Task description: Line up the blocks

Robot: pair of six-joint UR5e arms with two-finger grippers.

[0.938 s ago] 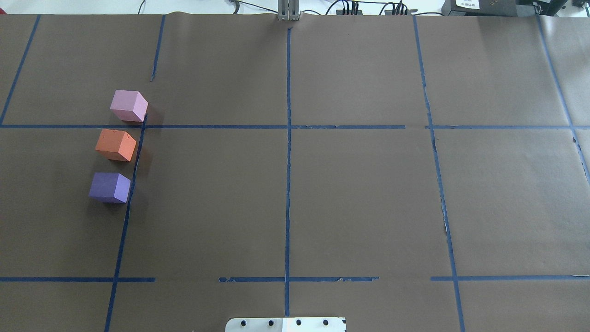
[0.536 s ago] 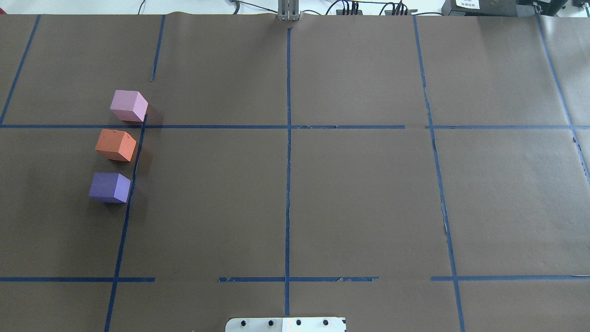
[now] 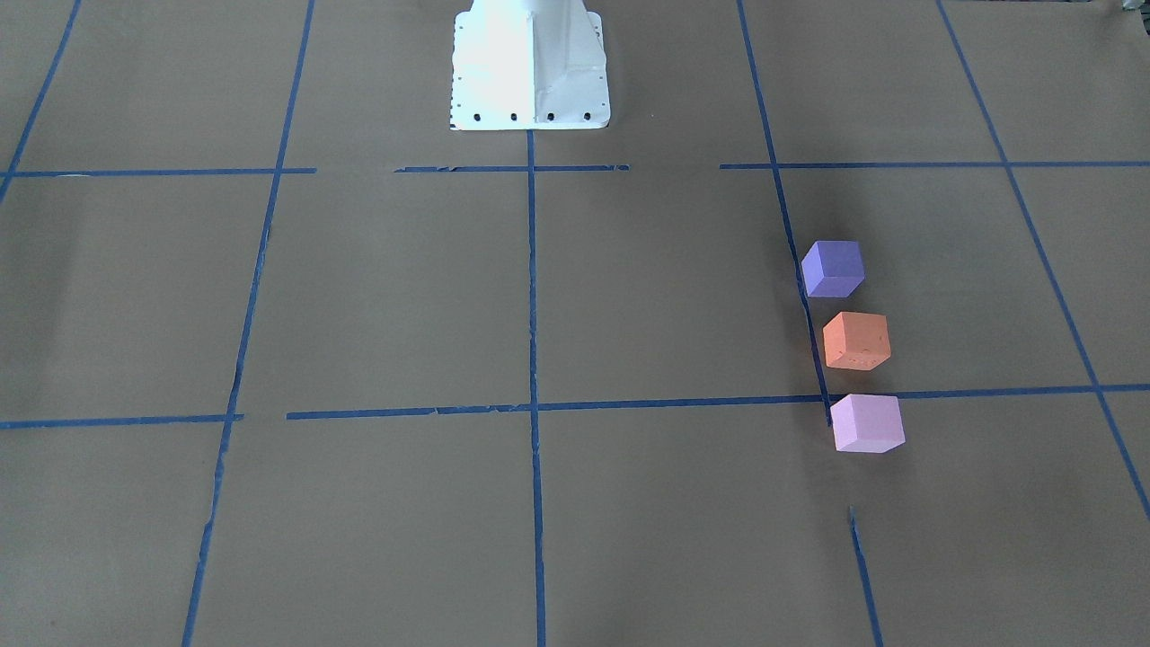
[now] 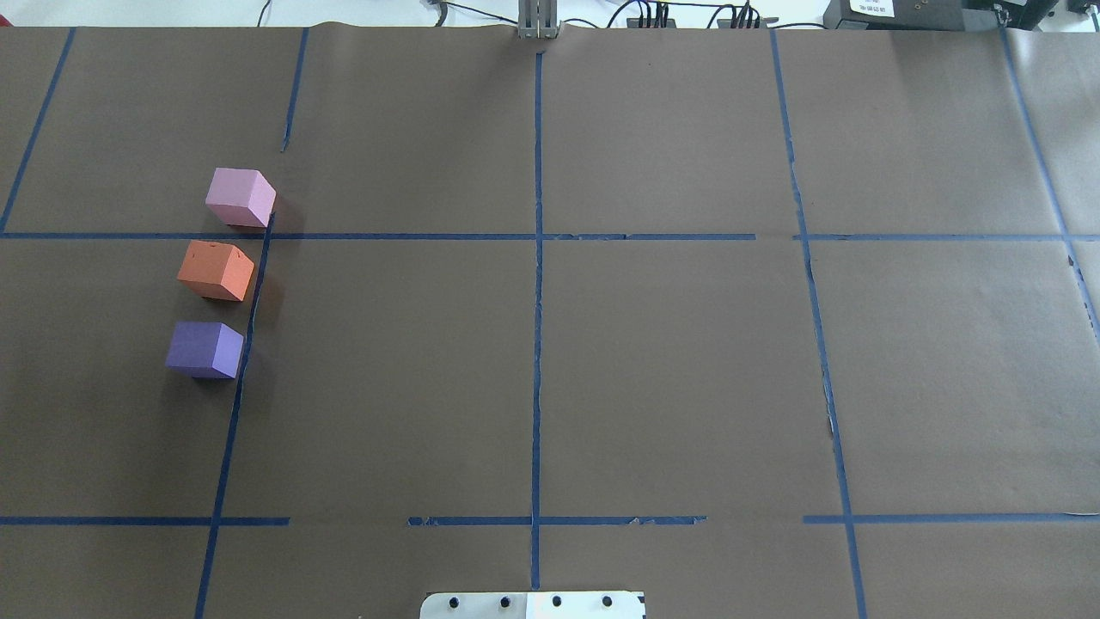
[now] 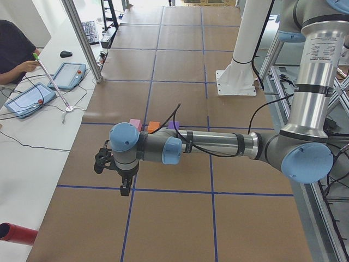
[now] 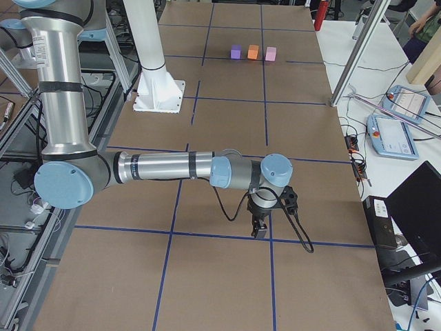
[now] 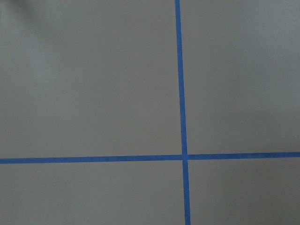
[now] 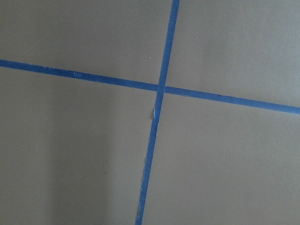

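Observation:
Three cubes stand in a row on the robot's left side of the table, beside a blue tape line. The pale pink block (image 4: 241,197) is farthest, the orange block (image 4: 216,270) is in the middle, and the purple block (image 4: 204,349) is nearest the robot. They stand apart with small gaps, as the front-facing view shows: purple (image 3: 833,268), orange (image 3: 856,341), pink (image 3: 867,422). My left gripper (image 5: 122,183) hangs over the table's left end, away from the blocks. My right gripper (image 6: 260,227) hangs over the far right end. I cannot tell whether either is open or shut.
The brown table cover carries a blue tape grid (image 4: 537,236). The white robot base (image 3: 530,63) stands at the near middle edge. An operator's bench with tablets (image 5: 30,98), a metal post (image 5: 82,38) and a red cylinder (image 5: 16,233) lie beyond the far edge.

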